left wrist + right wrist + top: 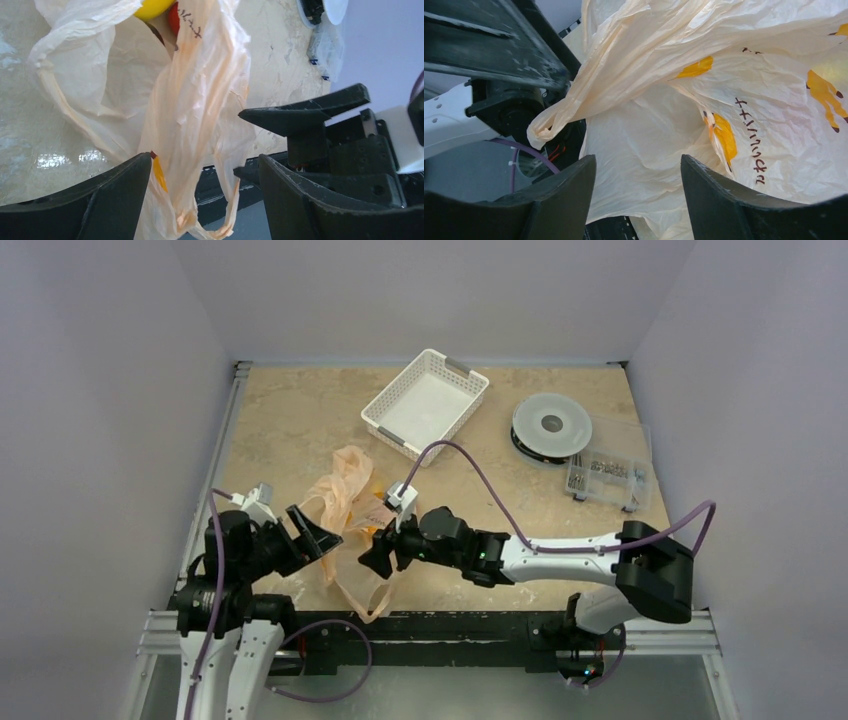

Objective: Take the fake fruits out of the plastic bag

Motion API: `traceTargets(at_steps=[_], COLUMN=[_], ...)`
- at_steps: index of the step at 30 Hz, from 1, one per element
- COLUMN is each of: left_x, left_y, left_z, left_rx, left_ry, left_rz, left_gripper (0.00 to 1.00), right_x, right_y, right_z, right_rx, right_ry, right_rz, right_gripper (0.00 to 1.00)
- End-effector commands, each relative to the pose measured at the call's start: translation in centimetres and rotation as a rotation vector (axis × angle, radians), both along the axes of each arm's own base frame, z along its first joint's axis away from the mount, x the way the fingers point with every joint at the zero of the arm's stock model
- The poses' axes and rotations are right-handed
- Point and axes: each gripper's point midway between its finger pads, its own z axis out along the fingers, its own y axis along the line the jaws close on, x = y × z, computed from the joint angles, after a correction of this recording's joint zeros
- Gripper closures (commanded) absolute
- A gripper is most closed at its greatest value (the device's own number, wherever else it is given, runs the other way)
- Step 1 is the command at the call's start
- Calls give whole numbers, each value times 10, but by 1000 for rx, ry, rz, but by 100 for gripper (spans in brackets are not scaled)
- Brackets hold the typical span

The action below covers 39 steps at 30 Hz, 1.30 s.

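While both my grippers flank the thin, crinkly pale-orange plastic bag (345,502), neither clamps it. My left gripper (205,165) stands wide, with film hanging loose between its fingers. My right gripper (638,165) is likewise spread around a fold.

The bag lies near-left on the beige stone-patterned table (290,420), its long axis running away from me. A small yellow plastic fruit (150,6) and a red-orange one (173,19) sit at its far end, beyond my left fingertips. A dark piece may lie beside them, but the view crops it. I judge my left arm the nearer.
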Motion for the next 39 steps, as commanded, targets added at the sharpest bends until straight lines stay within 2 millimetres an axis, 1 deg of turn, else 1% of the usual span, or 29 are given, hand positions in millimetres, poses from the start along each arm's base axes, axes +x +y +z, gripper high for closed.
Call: traceTargets(at_steps=[1, 3, 5, 6, 7, 9, 10, 13, 15, 17, 19, 20, 22, 25, 27, 28, 30, 31, 32, 33, 34, 37, 39], left_x=[20, 25, 29, 30, 31, 32, 33, 44, 55, 70, 85, 93, 108, 125, 133, 138, 150, 159, 168, 178, 193, 230, 253], left_y=[-10, -14, -21, -23, -24, -26, -27, -36, -36, -33, -29, -28, -25, -22, -14, -8, 3, 5, 6, 5, 5, 4, 14], left_z=[-8, -10, -9, -8, -7, 0, 5, 33, 53, 74, 91, 97, 101, 105, 107, 107, 107, 105, 103, 105, 96, 78, 62], left_rx=[-53, -69, -94, -106, -109, -111, -123, -198, -226, -262, -319, -357, -423, -479, -476, -468, -466, -475, -485, -492, -476, -417, -292], left_ry=[-3, -5, -15, -21, -26, -49, -68, -132, -169, -203, -214, -206, -162, -98, -63, -48, -19, -6, 15, 28, 66, 127, 167], left_rz=[-28, -56, -91, -106, -114, -124, -132, -146, -123, -59, 23, 62, 137, 224, 304, 354, 457, 490, 517, 528, 553, 627, 700], left_gripper=[24, 29, 39, 46, 57, 72, 80, 100, 100, 100, 100, 100, 100, 100, 100, 100, 100, 100, 100, 100, 100, 100, 100], right_x=[-6, -6, -6, -6, -5, -2, -1, 2, 7, 12, 15, 16, 20, 35, 36, 33, 17, 7, -7, -14, -18, -23, -25], right_y=[14, 15, 18, 19, 20, 21, 22, 26, 26, 26, 28, 30, 36, 49, 60, 66, 75, 77, 80, 81, 80, 75, 72], right_z=[12, 8, 1, -1, -3, -9, -13, -17, -18, -16, -18, -18, -23, -42, -55, -63, -77, -84, -90, -97, -101, -110, -114], right_rx=[79, 82, 68, 62, 58, 48, 43, 46, 61, 84, 86, 91, 78, 19, -15, -39, -89, -112, -133, -158, -173, -192, -207], right_ry=[-23, -21, -18, -18, -20, -23, -24, -29, -31, -38, -54, -72, -141, -180, -208, -224, -265, -289, -306, -316, -322, -324, -328], right_rz=[48, 49, 50, 52, 49, 38, 36, 31, -4, -34, -48, -55, -68, -116, -88, -62, 5, 29, 59, 71, 73, 72, 84], right_gripper=[42, 44, 45, 45, 45, 46, 47, 51, 59, 74, 86, 90, 92, 93, 95, 95, 98, 100, 100, 100, 100, 100, 100])
